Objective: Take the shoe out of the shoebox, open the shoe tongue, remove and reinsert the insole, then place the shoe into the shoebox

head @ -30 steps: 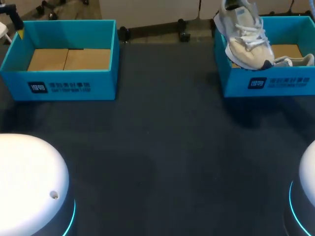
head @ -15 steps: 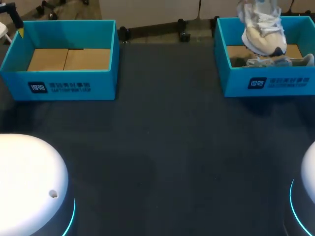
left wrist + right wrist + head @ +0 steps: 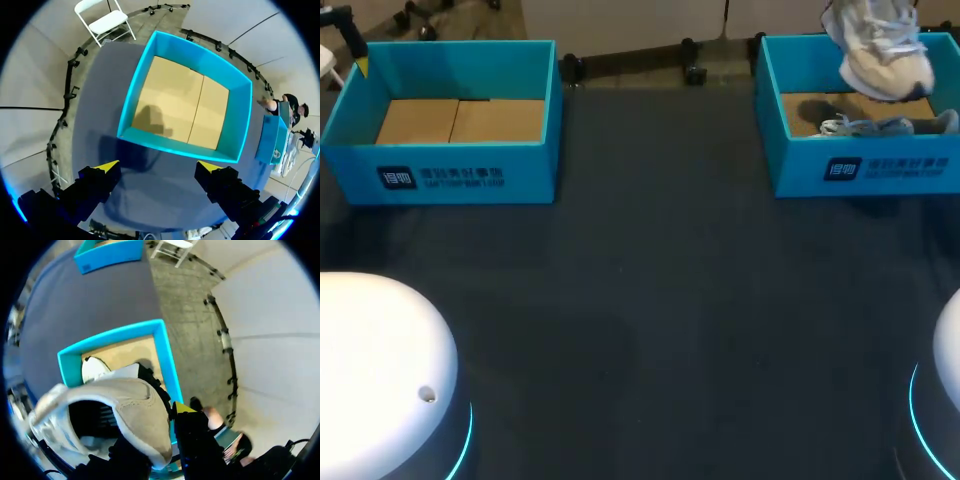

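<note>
One view, right wrist, shows right end effector clamped on shoe; left end effector apart

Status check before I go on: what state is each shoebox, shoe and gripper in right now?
left shoebox: open, empty, its cardboard floor bare.
right shoebox: open, one shoe inside.
second shoe: lying in the right shoebox, not held.
held shoe: lifted, in the air over the right shoebox.
left gripper: open, nothing between its fingers.
right gripper: shut on the held shoe at its collar.
</note>
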Robot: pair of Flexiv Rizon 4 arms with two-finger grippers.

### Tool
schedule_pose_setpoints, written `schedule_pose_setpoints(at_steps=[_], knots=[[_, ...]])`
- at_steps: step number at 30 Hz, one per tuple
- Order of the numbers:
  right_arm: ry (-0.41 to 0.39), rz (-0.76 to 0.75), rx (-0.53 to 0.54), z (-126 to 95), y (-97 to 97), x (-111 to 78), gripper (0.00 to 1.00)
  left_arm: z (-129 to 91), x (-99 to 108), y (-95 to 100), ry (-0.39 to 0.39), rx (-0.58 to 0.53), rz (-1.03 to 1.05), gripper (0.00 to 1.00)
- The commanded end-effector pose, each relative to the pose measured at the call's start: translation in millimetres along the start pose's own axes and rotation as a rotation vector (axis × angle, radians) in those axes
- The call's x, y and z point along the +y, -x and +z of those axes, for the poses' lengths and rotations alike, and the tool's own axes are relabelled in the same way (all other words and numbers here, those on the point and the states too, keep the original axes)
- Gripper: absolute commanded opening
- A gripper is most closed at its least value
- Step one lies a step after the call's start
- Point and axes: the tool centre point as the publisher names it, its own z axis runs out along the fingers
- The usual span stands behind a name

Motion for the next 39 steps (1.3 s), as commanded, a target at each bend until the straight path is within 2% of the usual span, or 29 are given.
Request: schedule_pose_setpoints(at_steps=[1,3,7,8,9,12,13,15,20,22,36,39], knots=[[-0.002,0.269,0.033,-1.8,5.4,-27.6,0.0,-0.3,2.1,0.2,-0.004,-0.001,-0.001,1.0],[-0.022,0.493,0.043,-1.7,5.2,-48.2,0.0,-0.3,2.1,0.2,-0.004,-0.001,-0.001,1.0],[-0.032,0.747,0.056,-1.7,2.0,-73.6,0.0,-0.3,2.1,0.2,-0.004,-0.001,-0.001,1.0],[-0.032,0.79,0.048,-3.0,-0.3,-76.8,0.0,-0.3,2.1,0.2,-0.004,-0.001,-0.001,1.0],[-0.092,0.882,0.042,-4.3,-3.5,-79.8,0.0,-0.3,2.1,0.2,-0.004,-0.001,-0.001,1.0],[-0.074,0.956,0.046,-6.1,-8.6,-82.7,0.0,-0.3,2.1,0.2,-0.004,-0.001,-0.001,1.0],[-0.111,1.038,0.043,-5.4,-14.3,-83.6,0.0,-0.3,2.1,0.2,-0.004,-0.001,-0.001,1.0],[-0.114,1.141,0.051,-4.5,-22.0,-86.8,0.0,-0.3,2.1,0.2,-0.004,-0.001,-0.001,1.0],[-0.239,1.427,0.102,-3.3,-34.0,-100.2,0.0,-0.3,2.1,0.2,-0.004,-0.001,-0.001,1.0],[-0.253,1.531,0.128,-7.5,-37.8,-106.2,0.0,-0.3,2.1,0.2,-0.004,-0.001,-0.001,1.0],[-0.253,1.531,0.128,-7.5,-37.8,-106.2,0.0,-0.3,2.1,0.2,-0.004,-0.001,-0.001,1.0],[-0.27,1.578,0.075,-2.5,-29.0,-112.1,0.0,-0.3,2.1,0.2,-0.004,-0.001,-0.001,1.0]])
